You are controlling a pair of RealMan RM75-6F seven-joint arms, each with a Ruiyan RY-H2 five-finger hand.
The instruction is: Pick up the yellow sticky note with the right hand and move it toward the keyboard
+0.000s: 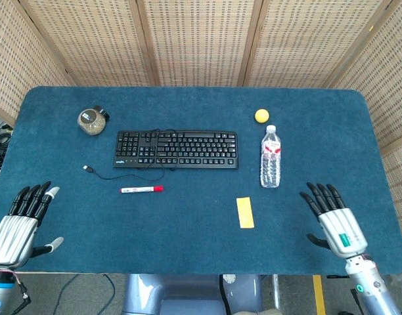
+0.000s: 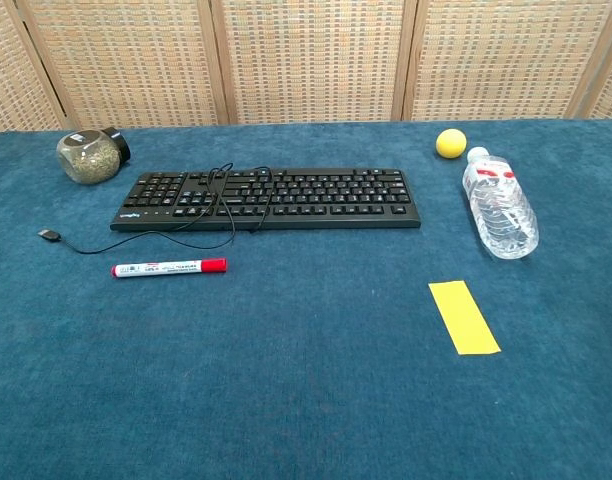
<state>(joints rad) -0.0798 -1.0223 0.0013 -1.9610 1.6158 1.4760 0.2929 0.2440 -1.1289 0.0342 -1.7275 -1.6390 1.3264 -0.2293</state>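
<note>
A yellow sticky note (image 1: 245, 212) (image 2: 464, 316) lies flat on the blue table, in front of the keyboard's right end. The black keyboard (image 1: 177, 149) (image 2: 268, 198) sits mid-table, its cable coiled over it. In the head view my right hand (image 1: 333, 218) hovers near the front edge, to the right of the note and apart from it, fingers spread and empty. At the front left corner my left hand (image 1: 20, 220) is likewise spread and empty. Neither hand shows in the chest view.
A water bottle (image 1: 270, 157) lies right of the keyboard, with a yellow ball (image 1: 261, 115) behind it. A red-capped marker (image 1: 141, 189) and the cable's USB plug (image 1: 87, 168) lie in front of the keyboard's left end. A round jar (image 1: 92, 121) stands back left.
</note>
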